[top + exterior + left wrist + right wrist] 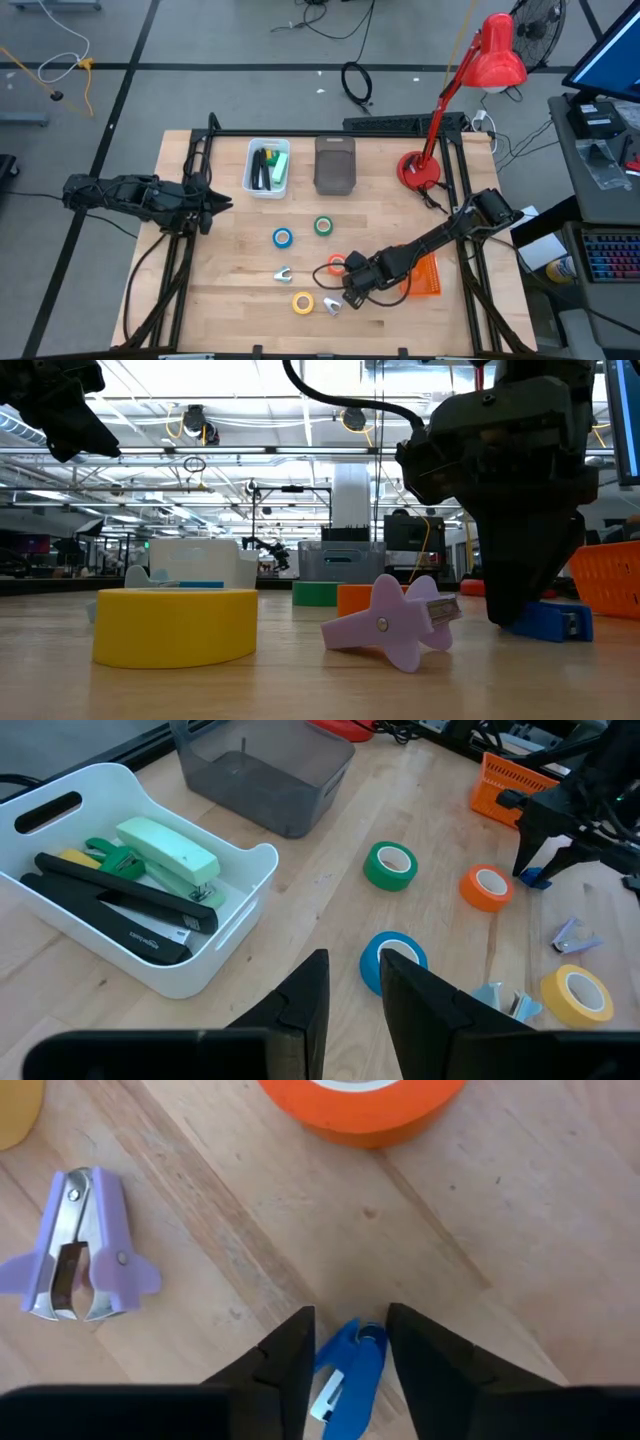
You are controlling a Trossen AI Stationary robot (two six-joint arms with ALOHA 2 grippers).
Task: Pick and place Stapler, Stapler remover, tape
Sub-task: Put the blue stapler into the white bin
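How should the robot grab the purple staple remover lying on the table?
Probably from straight above, pinching the purple staple remover across its narrow body just behind the two wings, where the sides run nearly parallel. It lies flat on the table with metal claws at one end, so the flared wings and jaws would likely slip. The right gripper is nearest, now over a blue piece.

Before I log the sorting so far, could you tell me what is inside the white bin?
The white bin holds a mint-green stapler, a long black stapler and green and yellow pieces partly covered by them; anything beneath stays hidden.
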